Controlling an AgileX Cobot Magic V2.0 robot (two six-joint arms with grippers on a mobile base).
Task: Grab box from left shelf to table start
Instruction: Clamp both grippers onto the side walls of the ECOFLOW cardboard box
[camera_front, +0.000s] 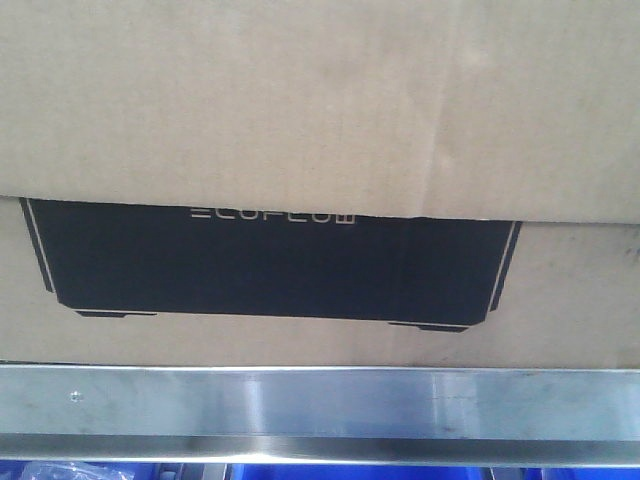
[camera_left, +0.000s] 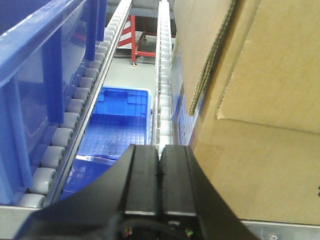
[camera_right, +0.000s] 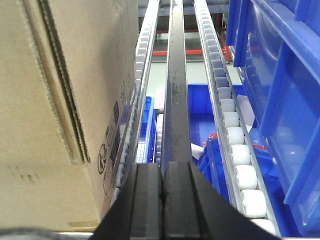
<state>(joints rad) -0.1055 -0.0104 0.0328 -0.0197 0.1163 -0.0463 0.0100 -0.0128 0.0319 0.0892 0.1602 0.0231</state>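
Dead centre of the front view and filling most of it, the box (camera_front: 320, 130) sits on the shelf (camera_front: 320, 405), right behind the silver front rail with the black ECOFLOW panel facing out. Its long side runs across the frame, left to right, and its short sides run back into the rack along the white rollers (camera_right: 235, 150).

The bit that matters is that the box is between the two arms. In the left wrist view the cardboard wall takes up the right half of the frame, just beside the left gripper (camera_left: 160, 185) at bottom centre. In the right wrist view it's mirrored, with cardboard on the left and the right gripper (camera_right: 162, 200) at bottom centre. The left one looks a touch closer, but I can't tell if either is actually touching.

Both grippers have their fingers pressed together with nothing between them, and both point straight down the lanes into the shelf. Blue bins (camera_left: 30, 80) sit on the outer side of each arm.

My guess is it'll be a two-sided squeeze, both arms pushing inward. The table isn't in any view.
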